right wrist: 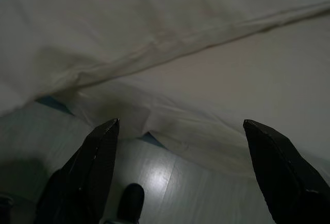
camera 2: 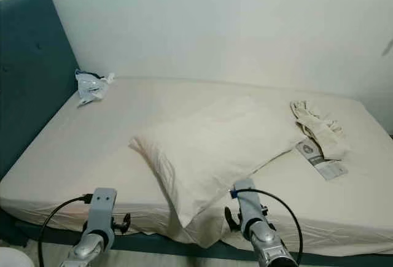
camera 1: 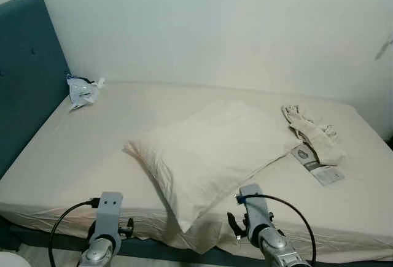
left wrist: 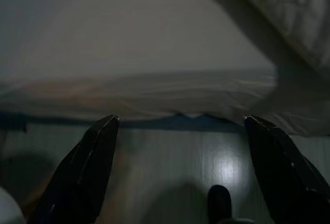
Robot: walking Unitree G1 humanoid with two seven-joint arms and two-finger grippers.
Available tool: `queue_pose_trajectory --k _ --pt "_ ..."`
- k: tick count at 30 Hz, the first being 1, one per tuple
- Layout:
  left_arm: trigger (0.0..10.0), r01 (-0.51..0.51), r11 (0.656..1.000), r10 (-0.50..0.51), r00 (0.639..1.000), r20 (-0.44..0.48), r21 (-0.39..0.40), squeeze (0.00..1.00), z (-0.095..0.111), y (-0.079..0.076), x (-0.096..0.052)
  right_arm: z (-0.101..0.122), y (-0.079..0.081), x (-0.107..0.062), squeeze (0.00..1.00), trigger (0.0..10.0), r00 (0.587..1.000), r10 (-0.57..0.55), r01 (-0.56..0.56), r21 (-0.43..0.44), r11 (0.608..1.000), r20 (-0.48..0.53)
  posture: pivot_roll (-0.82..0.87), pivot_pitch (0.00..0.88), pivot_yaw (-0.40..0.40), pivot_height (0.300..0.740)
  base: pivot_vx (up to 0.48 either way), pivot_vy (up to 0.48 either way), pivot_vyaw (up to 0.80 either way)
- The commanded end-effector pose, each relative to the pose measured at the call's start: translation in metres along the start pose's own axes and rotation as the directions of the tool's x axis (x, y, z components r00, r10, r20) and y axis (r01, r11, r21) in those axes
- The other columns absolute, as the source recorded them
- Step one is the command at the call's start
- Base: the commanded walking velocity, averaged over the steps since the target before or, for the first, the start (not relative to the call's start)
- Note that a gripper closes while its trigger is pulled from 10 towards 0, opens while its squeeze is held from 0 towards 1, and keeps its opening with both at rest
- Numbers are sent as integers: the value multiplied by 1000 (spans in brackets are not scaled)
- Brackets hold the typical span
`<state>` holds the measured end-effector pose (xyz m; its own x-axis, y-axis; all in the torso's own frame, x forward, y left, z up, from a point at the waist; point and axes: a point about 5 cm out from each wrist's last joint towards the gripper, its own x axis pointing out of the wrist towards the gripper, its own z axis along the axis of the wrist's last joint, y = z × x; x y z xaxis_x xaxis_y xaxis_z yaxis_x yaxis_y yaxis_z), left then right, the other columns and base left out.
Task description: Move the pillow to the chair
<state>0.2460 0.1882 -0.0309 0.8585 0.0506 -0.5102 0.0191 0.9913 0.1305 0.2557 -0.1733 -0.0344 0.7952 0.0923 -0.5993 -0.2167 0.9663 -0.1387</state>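
on smooth bed (camera 1: 73, 156), soft rumpled rectangular pillow (camera 1: 212, 150)

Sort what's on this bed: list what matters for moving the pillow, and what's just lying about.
For the job:
- pillow, overhanging the bed's near edge
- left end effector, open, low before the bed
- right end effector, open, below the pillow's edge

Lying about:
- crumpled plastic bag by the headboard
- pale cloth
- printed card
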Motion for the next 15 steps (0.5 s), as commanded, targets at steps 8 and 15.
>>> queue_pose_trajectory --k 8,15 --pt "10000 -79 991 81 997 11 -106 0 3 8 3 -7 -8 -3 0 10000 997 -80 79 58 995 7 59 32 -38 740 0 0 0" --pt "10000 -70 991 70 998 2 -113 0 6 7 5 -11 -9 -3 0 10000 995 -93 96 124 988 -29 53 24 -28 740 0 0 0"
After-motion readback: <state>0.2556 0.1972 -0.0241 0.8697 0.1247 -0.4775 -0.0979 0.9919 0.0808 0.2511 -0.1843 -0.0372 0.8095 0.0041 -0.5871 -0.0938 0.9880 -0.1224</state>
